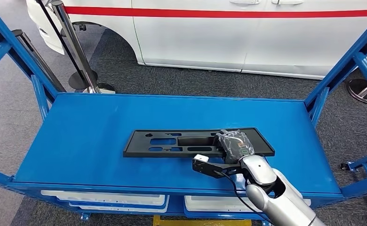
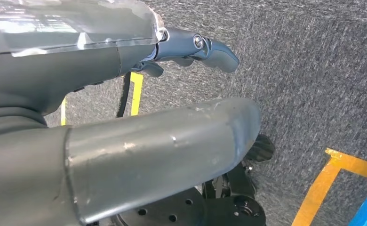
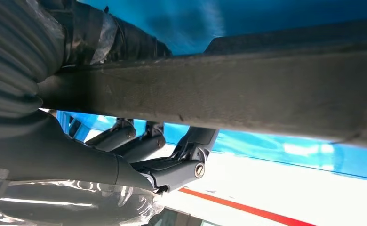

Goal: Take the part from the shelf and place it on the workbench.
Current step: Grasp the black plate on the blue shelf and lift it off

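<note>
Part (image 1: 181, 142) lies flat mid-shelf (image 1: 78, 141). Right hand (image 1: 234, 146) grips its right end, thumb under the edge and fingers (image 3: 139, 146) over the top. Left hand (image 2: 191, 47) hangs over carpet, fingers loose, holding nothing. Car (image 1: 247, 33) at 12 o'clock.

Black flat part (image 1: 191, 142) lies lengthwise on the blue shelf top (image 1: 87, 136), roughly centred, a bit toward the right. It has several slots and cutouts, mostly in its left half. Right hand (image 1: 234, 146) sits on top of the part's right section, fingers over it; can't tell if it's actually gripping. Silver right arm (image 1: 271, 188) comes in from the bottom right, black cable along it. White panels (image 1: 104, 197) show on the lower tier under the front edge. White vehicle (image 1: 247, 33) with a red stripe stands behind the shelf, 2 chrome posts (image 1: 73, 47) at the back left on grey carpet.
</note>
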Motion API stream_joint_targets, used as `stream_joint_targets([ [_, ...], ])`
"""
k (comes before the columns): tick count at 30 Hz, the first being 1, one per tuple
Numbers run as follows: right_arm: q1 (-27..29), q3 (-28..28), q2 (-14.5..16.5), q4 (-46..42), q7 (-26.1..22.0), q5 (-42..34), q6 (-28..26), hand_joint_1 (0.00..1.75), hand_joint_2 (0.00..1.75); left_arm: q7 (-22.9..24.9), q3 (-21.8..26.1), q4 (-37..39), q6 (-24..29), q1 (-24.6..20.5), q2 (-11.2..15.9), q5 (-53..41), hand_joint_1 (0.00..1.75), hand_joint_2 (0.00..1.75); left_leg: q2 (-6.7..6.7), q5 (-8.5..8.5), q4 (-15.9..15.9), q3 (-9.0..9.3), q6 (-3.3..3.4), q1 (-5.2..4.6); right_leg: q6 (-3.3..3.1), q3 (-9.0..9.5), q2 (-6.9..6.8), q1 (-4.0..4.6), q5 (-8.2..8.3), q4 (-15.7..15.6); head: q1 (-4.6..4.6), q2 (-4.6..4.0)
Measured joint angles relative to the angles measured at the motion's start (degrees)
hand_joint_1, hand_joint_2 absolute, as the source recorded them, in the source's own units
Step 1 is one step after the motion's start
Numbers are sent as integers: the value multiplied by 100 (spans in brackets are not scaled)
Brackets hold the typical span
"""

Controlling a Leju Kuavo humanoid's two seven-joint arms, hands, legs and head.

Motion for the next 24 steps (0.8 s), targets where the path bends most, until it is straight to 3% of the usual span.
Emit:
stream_joint_targets([
  [19,-14,-37,99,100,-60,-1,-40,175,175,-60,85,3,-21,-48,0,-144,0,0,1,0,0,11,0,1,0,6,2,1,0,3,0,0],
  [23,-16,-45,111,108,-60,-1,-45,175,175,-87,111,14,-125,-62,0,5,0,175,1,0,0,12,0,1,0,8,3,1,1,3,0,0],
  [24,-16,-51,113,109,-63,-1,-48,175,175,-97,127,19,-166,-67,0,80,0,175,1,0,0,12,0,1,0,8,3,1,1,3,0,0],
])
